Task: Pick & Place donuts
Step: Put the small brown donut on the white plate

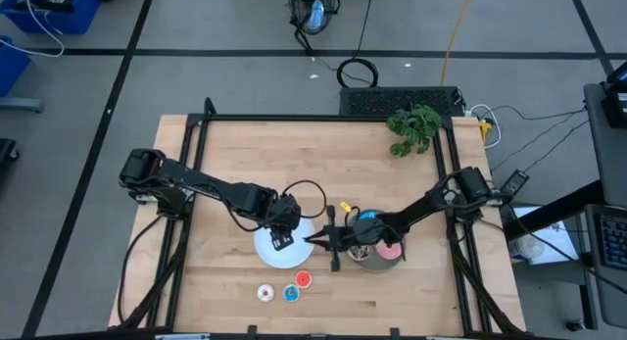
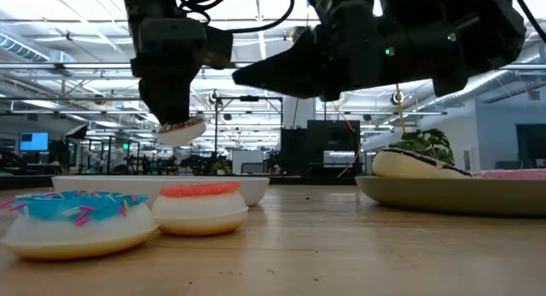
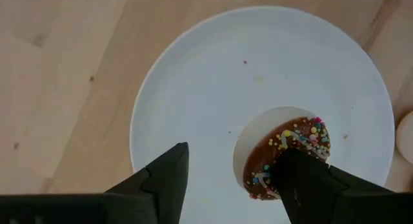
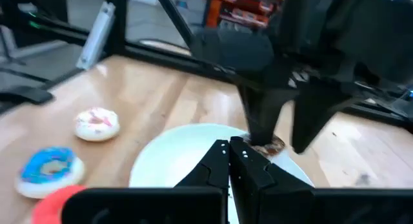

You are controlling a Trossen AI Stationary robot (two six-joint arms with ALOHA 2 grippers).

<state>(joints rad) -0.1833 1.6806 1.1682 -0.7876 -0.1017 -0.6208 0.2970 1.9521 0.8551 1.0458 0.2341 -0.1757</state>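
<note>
A tiny brown sprinkled donut [image 3: 287, 146] hangs in the air over the white plate [image 3: 193, 88], beside one finger of my open left gripper [image 3: 232, 153]. In the low view this donut [image 2: 182, 130] is well above the plate's rim [image 2: 247, 189]. My right gripper [image 1: 333, 244] is shut and empty, just right of the white plate. The grey plate [image 1: 375, 264] carries a larger blue donut [image 1: 367, 225], a pink one [image 1: 391, 250] and a dark sprinkled one [image 2: 418, 164]. Tiny white [image 1: 265, 293], blue [image 1: 291, 294] and red [image 1: 303, 278] donuts lie flat on the table. My left gripper points down from above. The brown donut's edge [image 3: 277, 162] lies against the inner side of one finger [image 3: 303, 179], while the other finger [image 3: 168, 172] stands well apart from it. The donut is clear of the plate. It still clings to that finger.
A green toy plant [image 1: 413, 127] lies near the table's far right corner. The three tiny donuts sit close to the near edge, in front of the white plate. Bare wood shows on the table's left half and far side.
</note>
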